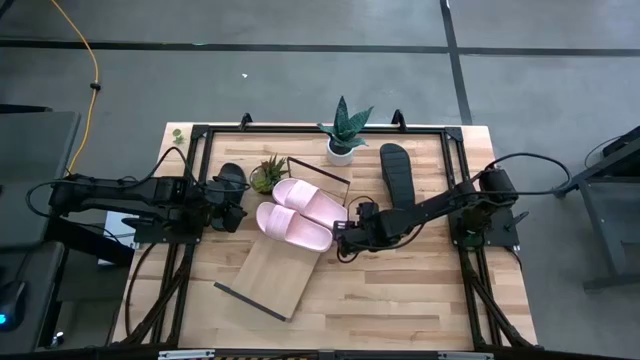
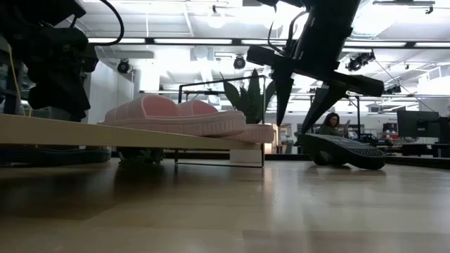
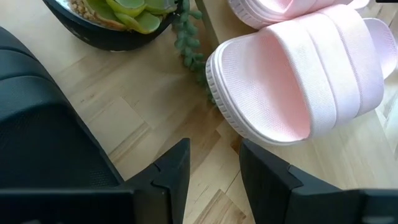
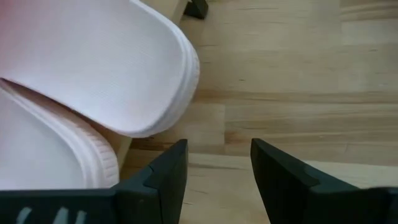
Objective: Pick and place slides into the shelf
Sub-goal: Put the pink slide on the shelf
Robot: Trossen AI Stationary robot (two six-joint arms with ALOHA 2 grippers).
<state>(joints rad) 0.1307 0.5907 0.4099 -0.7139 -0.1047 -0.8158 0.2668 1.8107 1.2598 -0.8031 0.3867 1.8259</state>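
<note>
Two pink slides on the shelf, both grippers empty w/ jaws parted.

Right gripper (image 1: 343, 240) reaches in low from the right, just off the shelf (image 1: 268, 281) edge by the nearer pink slide (image 1: 314, 205); left gripper (image 1: 232, 214) sits at the shelf's left end near the other pink slide (image 1: 290, 227). Slides lie side by side, touching, ribbed soles, wide straps. One black slide (image 1: 396, 172) lies on the table (image 1: 400, 300) right of the snake plant (image 1: 345, 131); another (image 1: 227, 180) sits by the succulent bowl (image 1: 268, 176). Low view alone shows the shelf raised off the table & a person (image 2: 329, 125) seated behind.
</note>
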